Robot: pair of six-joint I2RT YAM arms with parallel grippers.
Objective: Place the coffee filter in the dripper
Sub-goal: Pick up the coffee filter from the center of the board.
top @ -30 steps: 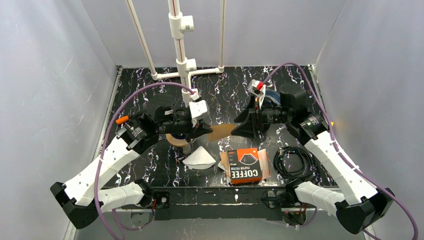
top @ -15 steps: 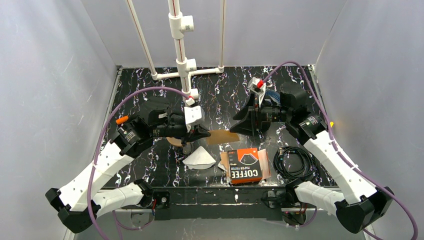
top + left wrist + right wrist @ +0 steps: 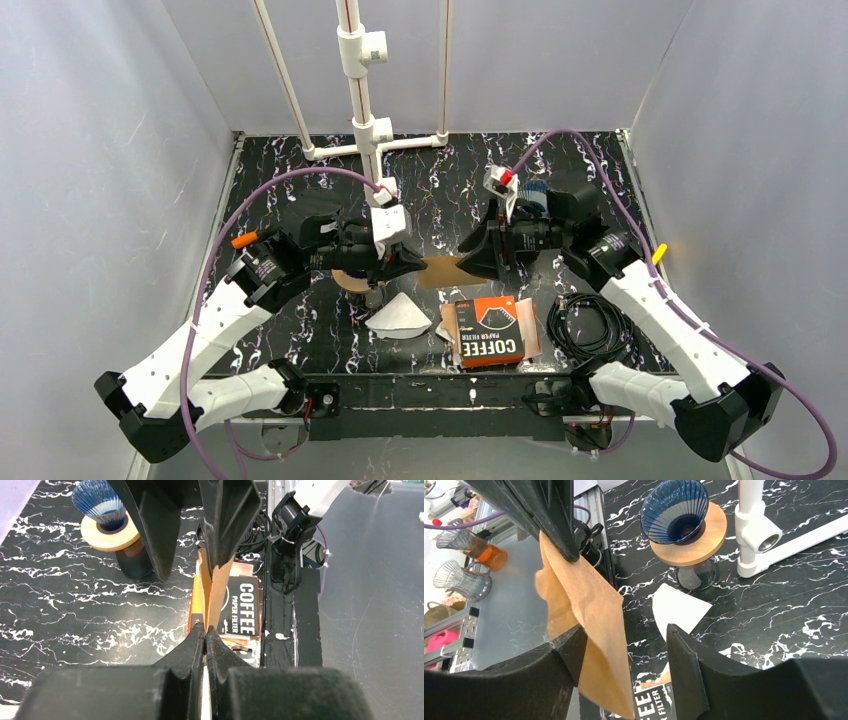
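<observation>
Left claw (image 3: 205, 636) pinched shut on the brown coffee filter (image 3: 441, 270), held in the air over the middle of the tabletop (image 3: 285, 190). Right claw (image 3: 626, 635) is spread open around the filter's other end, paper close by one finger. Blue dripper (image 3: 681, 509) on wood stand, left of middle, under left arm. Coffee box (image 3: 490, 332) by near edge.

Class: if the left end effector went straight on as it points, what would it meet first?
Probably the right end effector, open and facing it just past the brown paper coffee filter that the left end effector grips; depth is unclear.
</observation>
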